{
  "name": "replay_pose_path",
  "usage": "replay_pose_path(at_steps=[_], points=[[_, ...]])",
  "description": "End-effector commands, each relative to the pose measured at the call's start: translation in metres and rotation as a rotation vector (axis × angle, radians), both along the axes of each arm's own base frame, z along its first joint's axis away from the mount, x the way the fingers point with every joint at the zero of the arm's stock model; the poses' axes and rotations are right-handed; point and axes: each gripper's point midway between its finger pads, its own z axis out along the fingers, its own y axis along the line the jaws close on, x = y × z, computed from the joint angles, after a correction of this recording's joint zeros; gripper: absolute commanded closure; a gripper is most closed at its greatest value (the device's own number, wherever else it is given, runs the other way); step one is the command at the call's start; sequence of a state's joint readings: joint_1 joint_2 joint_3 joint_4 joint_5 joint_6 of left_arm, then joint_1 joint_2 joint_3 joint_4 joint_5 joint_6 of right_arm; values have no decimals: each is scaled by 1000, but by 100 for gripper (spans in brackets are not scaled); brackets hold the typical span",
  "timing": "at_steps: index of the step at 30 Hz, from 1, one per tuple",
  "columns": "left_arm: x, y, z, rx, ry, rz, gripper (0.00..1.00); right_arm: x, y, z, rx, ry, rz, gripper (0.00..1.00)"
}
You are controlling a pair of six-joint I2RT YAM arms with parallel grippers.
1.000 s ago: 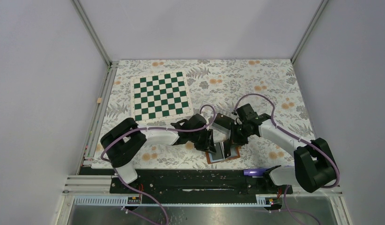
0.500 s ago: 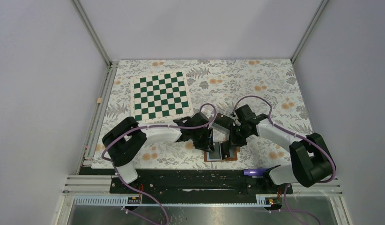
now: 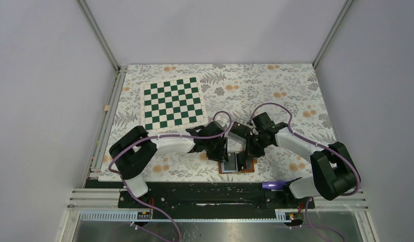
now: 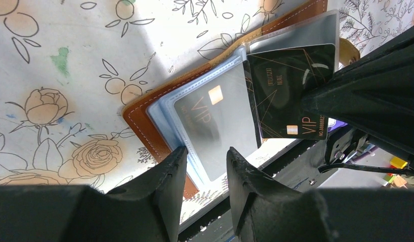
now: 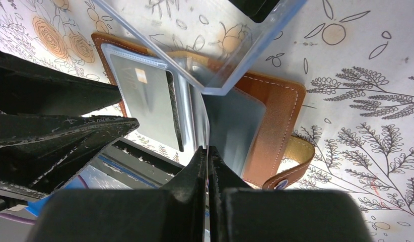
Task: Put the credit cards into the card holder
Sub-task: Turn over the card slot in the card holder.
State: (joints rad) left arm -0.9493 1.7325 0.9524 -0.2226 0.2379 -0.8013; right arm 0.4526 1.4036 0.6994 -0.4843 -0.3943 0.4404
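The right tool clamps a clear sleeve with a black credit card inside, on the open card holder, while the left tool hangs narrowly parted, empty, over its sleeves.

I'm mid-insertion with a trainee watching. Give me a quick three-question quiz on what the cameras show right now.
1. True or false: the card holder lies closed and snapped shut.
2. Multiple choice: the right arm's fingers are shut on A) nothing, B) a clear sleeve with a credit card inside, C) the holder's leather cover.
3. Short answer: where is the other credit card?

Key: 1. False: it lies open on the table, sleeves showing. 2. B. 3. Inside a pale sleeve of the card holder, its VIP lettering showing through.
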Motion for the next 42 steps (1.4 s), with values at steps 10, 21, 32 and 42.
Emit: replay_pose_path(at_steps=[10,21,32,42], points=[[9,-28,36,-163,-93,-54,69,-11,-9,-12,-50,36,27,100],[2,-50,51,-311,-78,-96,69,-11,-9,-12,-51,37,29,100],[6,-61,73,-383,-112,-117,69,-11,-9,-13,-53,39,27,100],[12,-5,20,-73,-90,-22,66,-11,-10,-13,-55,35,24,100]])
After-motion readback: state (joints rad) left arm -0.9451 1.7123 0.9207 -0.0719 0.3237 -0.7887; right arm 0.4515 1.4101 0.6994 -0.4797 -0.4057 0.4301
